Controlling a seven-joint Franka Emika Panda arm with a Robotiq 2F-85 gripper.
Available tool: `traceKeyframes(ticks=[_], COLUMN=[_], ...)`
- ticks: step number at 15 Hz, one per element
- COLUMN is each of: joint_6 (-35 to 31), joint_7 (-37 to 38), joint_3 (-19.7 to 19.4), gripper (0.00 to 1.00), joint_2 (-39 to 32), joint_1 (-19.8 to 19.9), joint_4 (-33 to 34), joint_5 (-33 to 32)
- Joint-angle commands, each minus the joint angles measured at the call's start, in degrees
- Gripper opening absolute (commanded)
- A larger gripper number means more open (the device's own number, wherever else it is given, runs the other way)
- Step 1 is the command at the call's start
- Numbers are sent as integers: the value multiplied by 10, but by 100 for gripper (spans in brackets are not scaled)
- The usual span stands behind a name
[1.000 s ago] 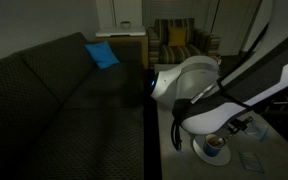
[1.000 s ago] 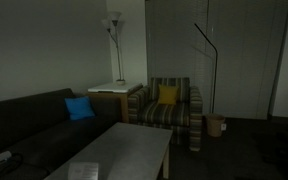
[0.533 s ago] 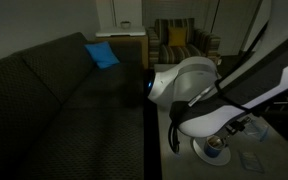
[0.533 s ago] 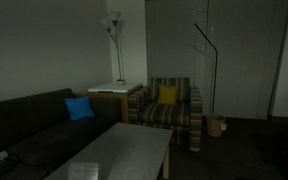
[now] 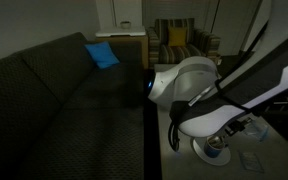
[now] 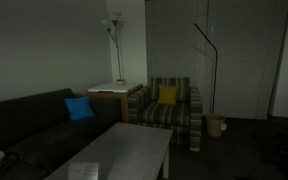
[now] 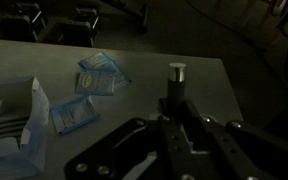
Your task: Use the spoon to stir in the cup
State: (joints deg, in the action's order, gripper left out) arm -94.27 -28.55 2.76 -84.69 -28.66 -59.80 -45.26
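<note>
Progress: arm (image 5: 246, 85) hangs low over the cup (image 5: 216, 147) — prob. at or near the stir. The spoon is in the gripper, but nothing confirmed done.
Left: the stir itself, as far as I can judge.
Cup: small, round, blue, darkish inside. Sits on a white saucer (image 5: 196, 152) on the table (image 5: 164, 160).
Gripper (image 7: 174, 128): dim, seen from behind — fingers closed on the spoon handle.

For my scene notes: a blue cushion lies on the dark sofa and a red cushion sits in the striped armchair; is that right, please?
Not quite: the cushion in the striped armchair is yellow, not red; both exterior views show it. The blue cushion does lie on the dark sofa.
</note>
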Motion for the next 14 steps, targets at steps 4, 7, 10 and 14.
traceKeyframes(ticks=[4,7,10,14], joint_6=[10,35,85,138], joint_7=[-16,-39,-40,-36], joint_3=[3,3,1,5], gripper=[4,4,4,4], joint_2=[0,0,0,0], joint_1=[10,8,1,-2], joint_4=[-2,-2,-1,-1], joint_5=[-9,-8,-6,-10])
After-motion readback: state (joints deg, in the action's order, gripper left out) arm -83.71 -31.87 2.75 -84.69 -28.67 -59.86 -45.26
